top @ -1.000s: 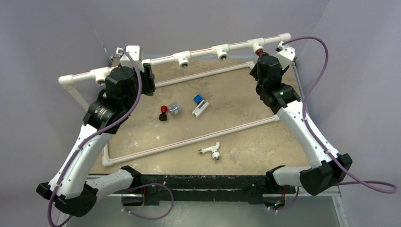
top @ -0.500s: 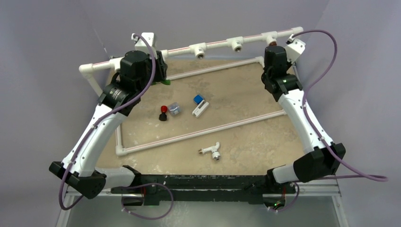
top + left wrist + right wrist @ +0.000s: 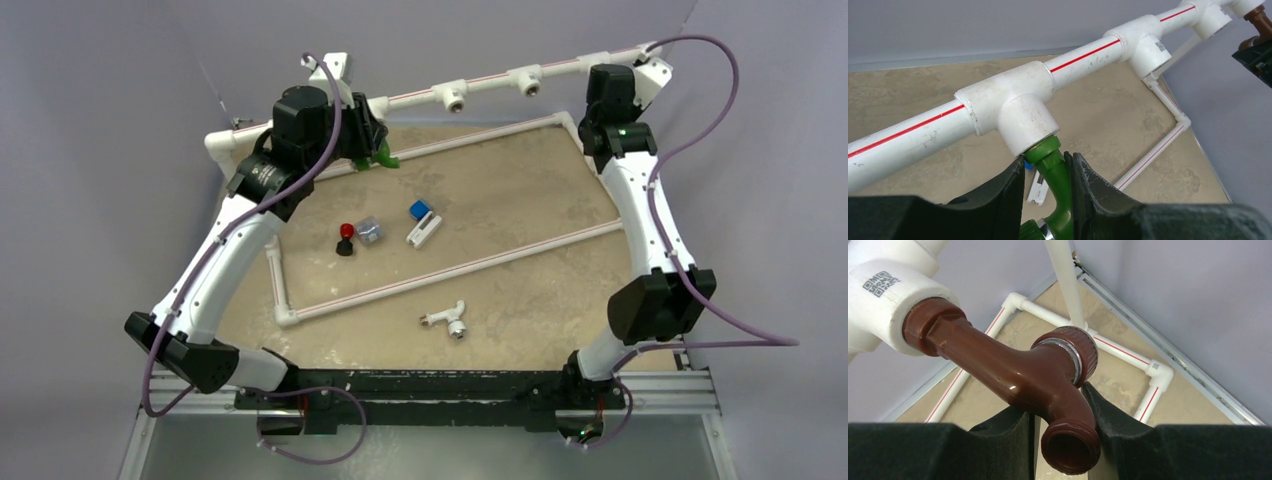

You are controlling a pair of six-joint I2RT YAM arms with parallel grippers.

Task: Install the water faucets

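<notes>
Green faucet [image 3: 1050, 167] gripped by left fingers [image 3: 993, 200], brown faucet [image 3: 1013, 372] by right fingers [image 3: 998, 440]: tilting either could cross-thread its tee fitting [image 3: 1018, 107].

Hidden or cropped: green faucet [image 3: 1054, 172], lower body cut by the left wrist view's bottom edge, inlet end sunk in a tee fitting [image 3: 1018, 107]; brown faucet [image 3: 1013, 370], inlet end sunk in a second tee fitting [image 3: 883, 300], unseen from above behind the right arm [image 3: 640, 190]. Too small to identify: red-and-black piece [image 3: 345, 240], grey piece [image 3: 369, 230] beside it.
</notes>
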